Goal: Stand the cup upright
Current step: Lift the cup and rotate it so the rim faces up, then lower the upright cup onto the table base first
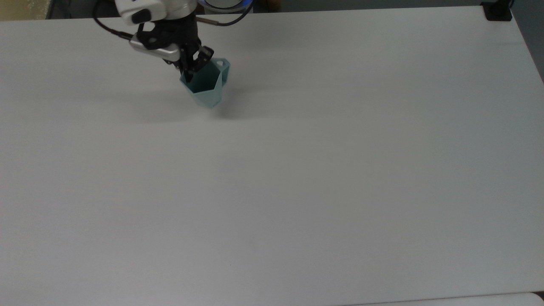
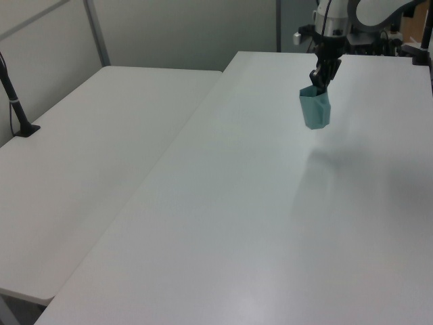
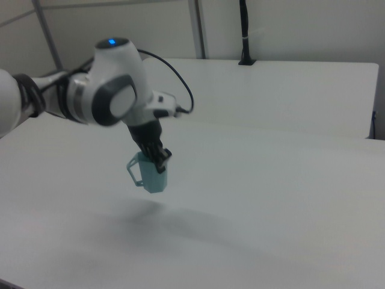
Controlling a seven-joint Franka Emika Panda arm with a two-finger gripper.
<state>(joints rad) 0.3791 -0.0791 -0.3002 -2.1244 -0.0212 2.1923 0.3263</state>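
Note:
The pale teal faceted cup point(image 1: 208, 87) hangs in the air above the white table point(image 1: 297, 170), mouth up and nearly upright. In the top view its dark inside shows and its handle point(image 1: 222, 68) points up and to the right. My gripper point(image 1: 190, 72) is shut on the cup's rim, one finger inside and one outside. In the left view the cup point(image 2: 316, 111) hangs below the gripper point(image 2: 321, 80). The right view has the cup point(image 3: 153, 174) clear of the table, handle point(image 3: 133, 171) toward the right view's left, under the gripper point(image 3: 159, 161).
A second white table point(image 2: 88, 156) adjoins on the left view's left, with a black clamp post point(image 2: 17, 108) on it. Another black clamp point(image 1: 498, 12) sits at the top view's far right corner. A black post point(image 3: 244, 33) stands at the back in the right view.

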